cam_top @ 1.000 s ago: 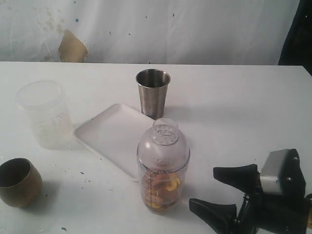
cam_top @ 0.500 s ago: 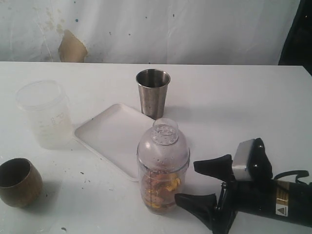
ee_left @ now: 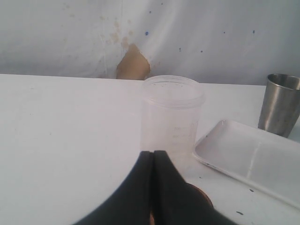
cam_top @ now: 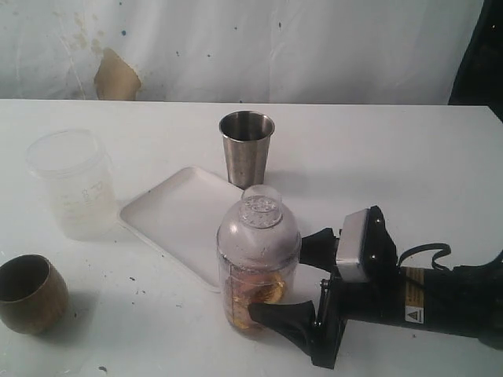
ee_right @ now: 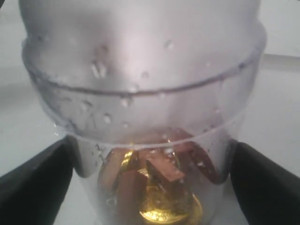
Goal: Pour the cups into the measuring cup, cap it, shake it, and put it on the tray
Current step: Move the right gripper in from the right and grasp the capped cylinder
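Observation:
The measuring cup (cam_top: 258, 263) stands at the tray's near corner with a clear domed cap on it. Shiny gold and brown pieces lie in its bottom (ee_right: 159, 187). My right gripper (cam_top: 283, 276) is held above the table. It is open, with one black finger (ee_right: 33, 185) on each side of the cup's lower body. The steel tumbler (cam_top: 247, 149) stands upright behind the tray (cam_top: 173, 212). At the front left sits the brass cup (cam_top: 30, 292). My left gripper (ee_left: 152, 157) is shut on nothing, above the brass cup (ee_left: 202, 196), and does not show in the exterior view.
A frosted plastic jar (cam_top: 72, 184) stands left of the tray, straight ahead of the left gripper (ee_left: 171, 115). A white wall with a brown patch (cam_top: 116, 77) backs the table. The right arm's body (cam_top: 440, 302) stretches along the front right.
My right gripper has moved left above the table until its open jaws straddle the capped measuring cup. The cup has shifted slightly to the left. Left gripper unchanged.

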